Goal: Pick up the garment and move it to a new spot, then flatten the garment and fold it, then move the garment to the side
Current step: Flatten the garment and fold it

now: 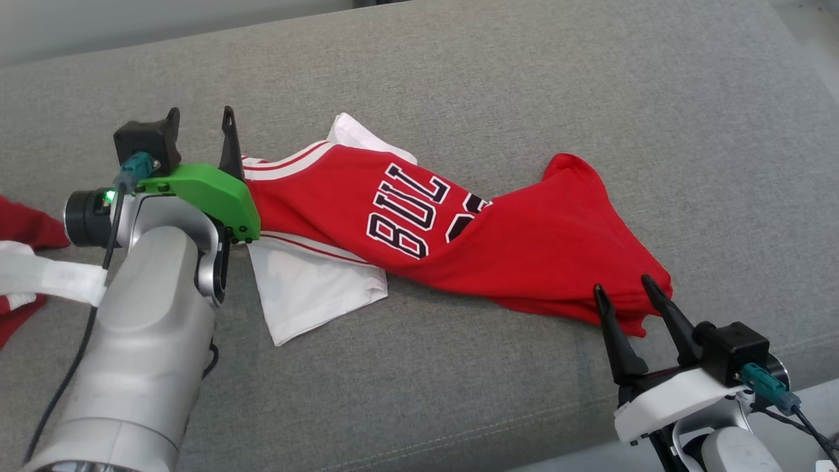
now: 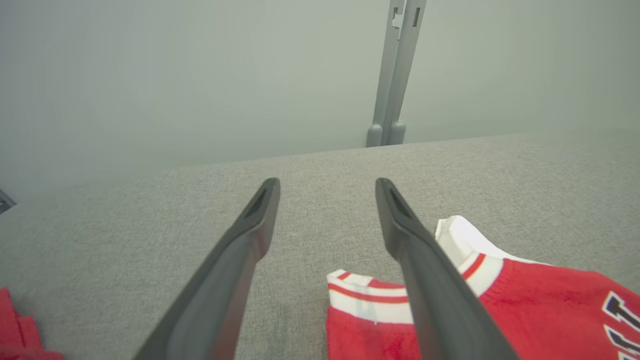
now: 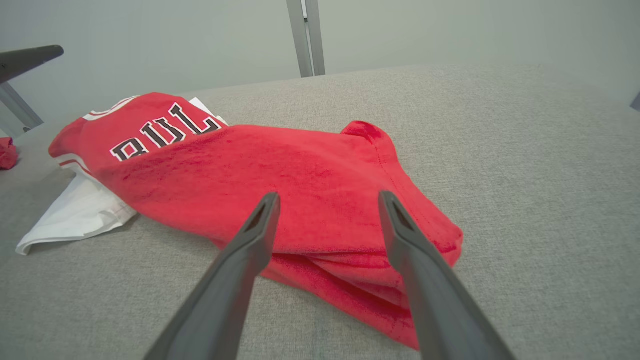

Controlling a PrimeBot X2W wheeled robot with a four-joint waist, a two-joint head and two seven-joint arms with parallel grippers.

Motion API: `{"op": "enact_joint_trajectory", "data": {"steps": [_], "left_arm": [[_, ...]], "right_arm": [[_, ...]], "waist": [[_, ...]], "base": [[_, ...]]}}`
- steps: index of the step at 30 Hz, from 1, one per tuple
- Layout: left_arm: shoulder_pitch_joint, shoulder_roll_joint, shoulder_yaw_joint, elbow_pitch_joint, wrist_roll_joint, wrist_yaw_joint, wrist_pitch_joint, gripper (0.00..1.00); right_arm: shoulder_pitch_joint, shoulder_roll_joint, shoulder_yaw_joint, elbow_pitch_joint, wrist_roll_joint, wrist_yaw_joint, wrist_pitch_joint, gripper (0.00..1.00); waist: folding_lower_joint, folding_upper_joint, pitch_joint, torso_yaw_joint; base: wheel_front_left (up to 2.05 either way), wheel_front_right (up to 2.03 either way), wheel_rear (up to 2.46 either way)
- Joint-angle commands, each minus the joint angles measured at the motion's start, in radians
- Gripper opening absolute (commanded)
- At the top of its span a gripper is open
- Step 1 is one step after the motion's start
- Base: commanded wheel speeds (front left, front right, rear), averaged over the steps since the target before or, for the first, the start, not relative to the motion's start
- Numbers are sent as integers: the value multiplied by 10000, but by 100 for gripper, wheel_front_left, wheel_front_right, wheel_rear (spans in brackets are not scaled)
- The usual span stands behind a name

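Observation:
The garment (image 1: pixel 524 242) is a red jersey with dark lettering, white-and-red trim and a white part under its left half. It lies crumpled and stretched across the grey cushion (image 1: pixel 459 78). My left gripper (image 1: pixel 200 115) stands open at the jersey's left end with nothing between its fingers. In the left wrist view the left gripper (image 2: pixel 326 185) hovers over bare cushion, and the garment's trimmed edge (image 2: pixel 540 300) lies under the right finger. My right gripper (image 1: pixel 623 285) is open at the jersey's lower right corner; the right wrist view has the right gripper (image 3: pixel 328 196) just above the garment's red folds (image 3: pixel 300 165), holding nothing.
Another red and white cloth (image 1: pixel 19 229) lies at the cushion's far left edge, also seen as a red scrap (image 2: pixel 15 320). A grey post (image 2: pixel 395 75) stands behind the cushion against a pale wall. The cushion's front seam (image 1: pixel 459 426) runs near me.

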Motion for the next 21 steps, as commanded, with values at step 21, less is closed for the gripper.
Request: {"op": "enact_joint_trajectory", "data": {"steps": [21], "left_arm": [[5999, -940, 2111, -6770, 1168, 54, -258, 100]], "right_arm": [[442, 195, -748, 336, 47, -3, -101, 100]], "waist": [[0, -1, -1689, 1528]], "base": [[0, 0, 0]]}}
